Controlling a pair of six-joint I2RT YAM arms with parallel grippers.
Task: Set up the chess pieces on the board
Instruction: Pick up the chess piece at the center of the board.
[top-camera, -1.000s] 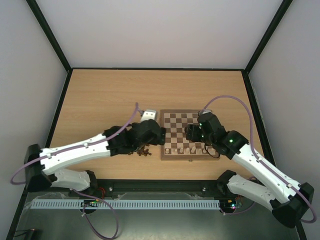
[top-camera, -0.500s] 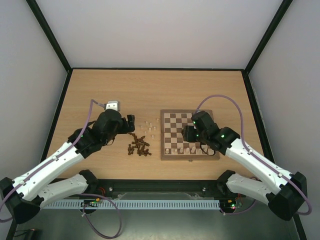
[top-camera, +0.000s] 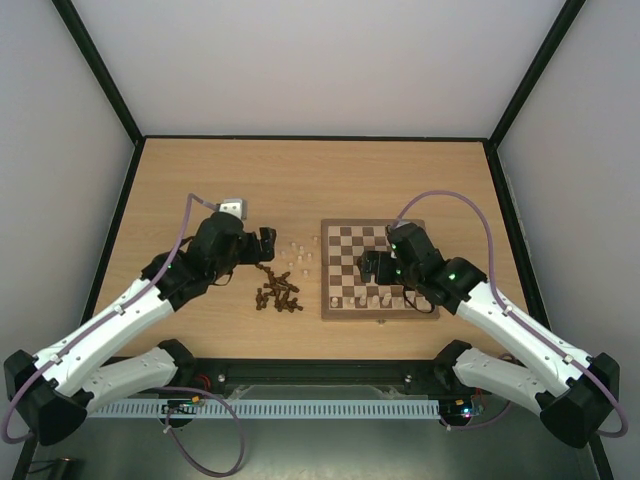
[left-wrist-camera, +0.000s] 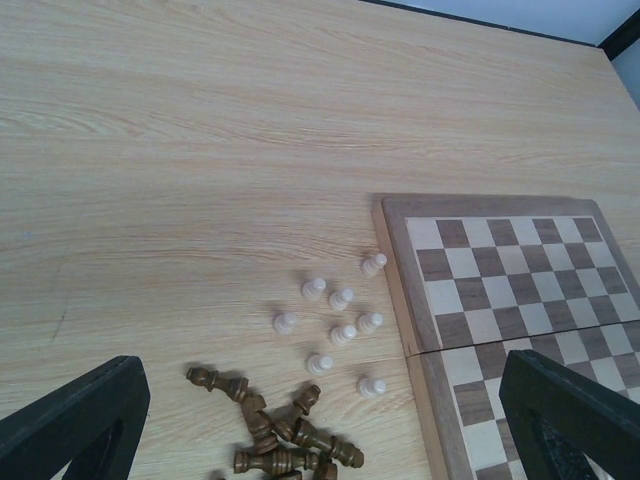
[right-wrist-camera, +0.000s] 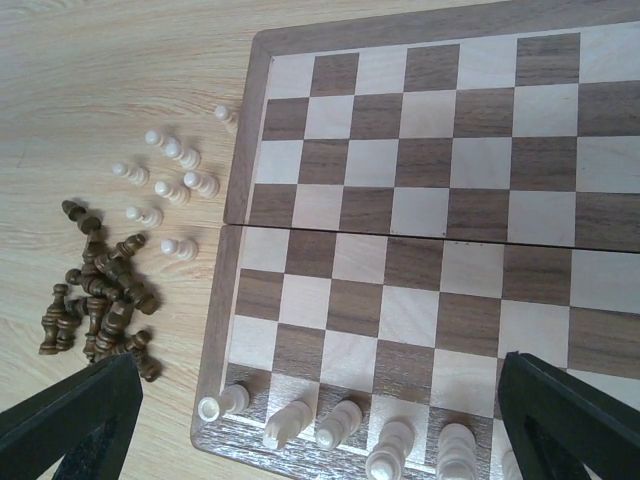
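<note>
The board (top-camera: 375, 262) lies right of the table's middle, with a row of pale chess pieces (top-camera: 375, 299) standing on its near rank, seen close in the right wrist view (right-wrist-camera: 340, 425). Several pale pawns (top-camera: 298, 253) stand off the board's left edge (left-wrist-camera: 340, 325). A pile of dark pieces (top-camera: 279, 295) lies on the table beside them (left-wrist-camera: 285, 435). My left gripper (top-camera: 264, 244) is open and empty, left of the pawns (left-wrist-camera: 320, 405). My right gripper (top-camera: 368, 268) is open and empty above the board's left half (right-wrist-camera: 310, 405).
The board's clasp (top-camera: 381, 319) faces the near edge. Black frame rails (top-camera: 310, 138) bound the table at the back and sides. Bare wood (top-camera: 220, 185) lies behind and left of the pieces. The dark pile also shows in the right wrist view (right-wrist-camera: 100, 300).
My left arm has swung back left from the board's left edge, uncovering the pawns and dark pile. My right gripper has shifted slightly left over the board.
</note>
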